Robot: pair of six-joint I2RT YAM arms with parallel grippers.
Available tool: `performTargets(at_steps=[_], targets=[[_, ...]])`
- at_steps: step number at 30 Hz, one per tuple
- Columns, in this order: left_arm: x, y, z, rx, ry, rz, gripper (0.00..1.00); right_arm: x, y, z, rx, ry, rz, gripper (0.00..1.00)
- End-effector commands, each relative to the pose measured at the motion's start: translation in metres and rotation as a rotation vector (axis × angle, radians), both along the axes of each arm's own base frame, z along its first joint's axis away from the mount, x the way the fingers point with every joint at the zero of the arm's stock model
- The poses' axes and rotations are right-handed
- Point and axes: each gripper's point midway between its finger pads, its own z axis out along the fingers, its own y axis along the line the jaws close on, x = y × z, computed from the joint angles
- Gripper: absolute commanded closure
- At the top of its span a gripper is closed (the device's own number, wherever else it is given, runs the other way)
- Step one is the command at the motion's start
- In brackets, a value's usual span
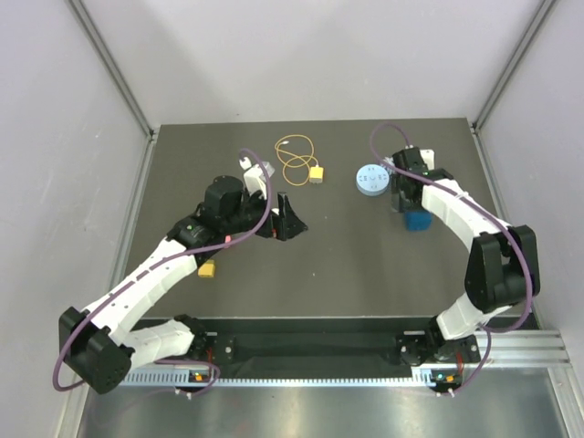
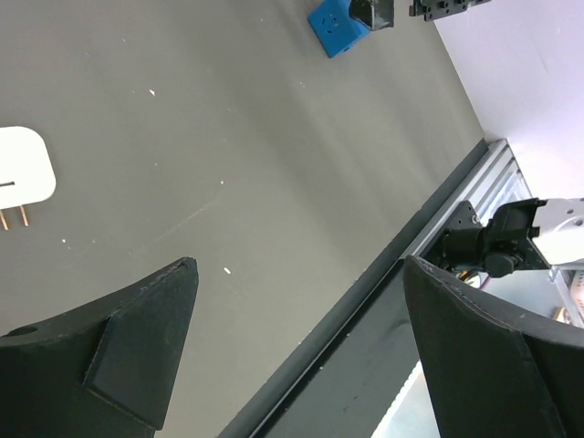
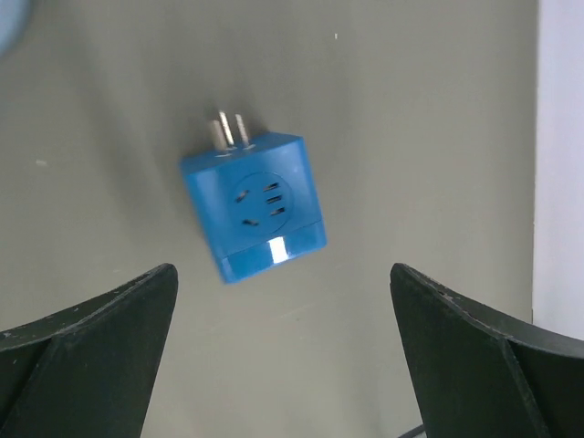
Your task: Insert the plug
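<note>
Locates the plug (image 1: pixel 316 173) flat on the far middle of the table (image 1: pixel 365 283), at the near right end of its looped yellow-orange wire (image 1: pixel 294 153), untouched by either arm. Shows the left gripper (image 1: pixel 292 217) spread wide with nothing between its fingers, near the plug on its near left side and apart from it, with only bare surface between the two. Shows the right gripper (image 3: pixel 283 274) likewise spread wide and empty, poised over a blue adapter cube (image 3: pixel 260 205); in the right wrist view, places that cube on the surface with socket face up and two metal pins pointing away, clear of both fingers. Sets a pale blue disc (image 1: pixel 371 179) just to the right of the plug, between plug and right gripper. Sets a white adapter (image 2: pixel 20 178) with two copper-coloured pins at the left edge of the left wrist view. Sets a loose yellow block (image 1: pixel 207 269) beside the left forearm, well apart from the plug. Presents a dark grey matte surface with faint specks and scuffs. Encloses the table on three sides with pale walls (image 1: pixel 301 55), joined by metal posts (image 1: pixel 109 64), and carries both arm bases on a slotted metal rail (image 1: pixel 319 376) along the near edge.
</note>
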Motion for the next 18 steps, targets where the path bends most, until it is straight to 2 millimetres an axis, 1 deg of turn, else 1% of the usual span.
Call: performTargets(at_steps=[1, 2, 3, 4, 5, 6, 7, 8, 12, 16, 18], targets=[[0.003, 0.001, 0.014, -0.008, -0.086, -0.011, 0.02, 0.012, -0.007, -0.006, 0.06, 0.04, 0.053, 0.0], [0.003, 0.002, 0.012, -0.001, -0.086, -0.004, 0.02, 0.016, -0.007, -0.012, 0.087, 0.056, 0.065, 0.0], [0.005, 0.002, 0.013, -0.006, -0.102, -0.007, 0.02, 0.019, -0.014, -0.014, 0.092, 0.065, 0.053, 0.0], [0.003, 0.0, 0.016, -0.019, -0.124, -0.024, 0.02, 0.021, -0.013, -0.016, 0.091, 0.074, 0.061, 0.0], [0.001, -0.001, 0.01, -0.021, -0.12, -0.036, 0.02, 0.025, -0.009, -0.021, 0.111, 0.083, 0.077, 0.01], [0.0, -0.002, 0.01, -0.031, -0.127, -0.044, 0.02, 0.026, -0.005, -0.023, 0.125, 0.089, 0.099, 0.02], [-0.003, -0.006, 0.016, -0.064, -0.135, -0.06, 0.02, 0.026, -0.003, -0.026, 0.133, 0.093, 0.115, 0.02], [-0.003, -0.007, 0.012, -0.071, -0.121, -0.063, 0.02, 0.023, -0.004, -0.031, 0.128, 0.105, 0.117, 0.02], [-0.008, -0.018, 0.012, -0.114, -0.081, -0.119, 0.02, 0.024, -0.006, -0.044, 0.119, 0.126, 0.139, 0.02], [-0.008, -0.023, 0.008, -0.074, -0.019, -0.152, 0.02, 0.024, -0.007, -0.057, 0.116, 0.162, 0.135, 0.04], [-0.008, -0.02, 0.002, -0.05, 0.003, -0.141, 0.02, 0.021, -0.007, -0.064, 0.122, 0.175, 0.133, 0.04]])
